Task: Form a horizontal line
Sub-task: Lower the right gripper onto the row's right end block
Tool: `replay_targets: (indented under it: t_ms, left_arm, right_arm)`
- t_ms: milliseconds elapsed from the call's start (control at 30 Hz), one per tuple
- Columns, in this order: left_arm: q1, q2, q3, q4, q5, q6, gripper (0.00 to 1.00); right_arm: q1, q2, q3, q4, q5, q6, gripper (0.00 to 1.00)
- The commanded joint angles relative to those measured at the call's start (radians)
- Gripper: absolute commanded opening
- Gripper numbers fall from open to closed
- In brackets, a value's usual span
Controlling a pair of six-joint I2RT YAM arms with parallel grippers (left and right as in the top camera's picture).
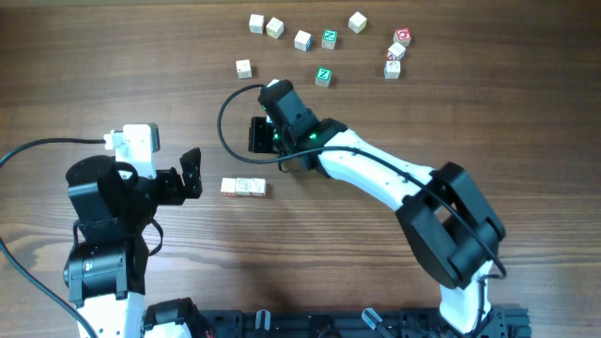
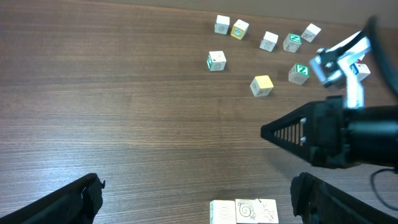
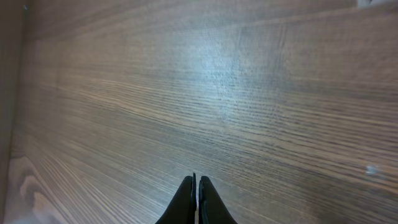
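The horizontal line [image 1: 243, 188] is a short row of three pale wooden cubes touching side by side on the table. In the left wrist view the line [image 2: 243, 211] sits at the bottom edge, with drawings on its faces. My left gripper [image 1: 194, 174] stands open just left of the row; its fingers [image 2: 68, 199] are spread wide with nothing between them, and the row lies near the right finger. My right gripper [image 1: 254, 136] hovers behind the row, shut and empty. In the right wrist view its fingertips [image 3: 197, 199] press together over bare wood.
Several loose cubes [image 1: 302, 39] lie scattered along the far edge, some with green tops [image 1: 324, 76] and red ones [image 1: 402, 38]. A yellow-topped cube [image 2: 262, 85] sits close to the right gripper [image 2: 280, 132]. A black cable [image 1: 225, 108] loops beside the right wrist.
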Motion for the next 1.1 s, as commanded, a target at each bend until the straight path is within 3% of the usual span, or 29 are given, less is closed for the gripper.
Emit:
replay_targets:
  t_ms: [0, 467, 1067]
  left_arm:
    - [0.005, 0.000, 0.003, 0.002, -0.006, 0.005, 1.00]
    - [0.005, 0.000, 0.003, 0.002, -0.006, 0.004, 1.00]
    - [0.005, 0.000, 0.003, 0.002, -0.006, 0.005, 1.00]
  right_arm:
    - [-0.005, 0.050, -0.003, 0.017, -0.061, 0.038, 0.05]
    - [0.009, 0.118, -0.003, 0.057, -0.245, 0.093, 0.05]
    - [0.048, 0.118, -0.003, -0.047, -0.264, 0.117, 0.05]
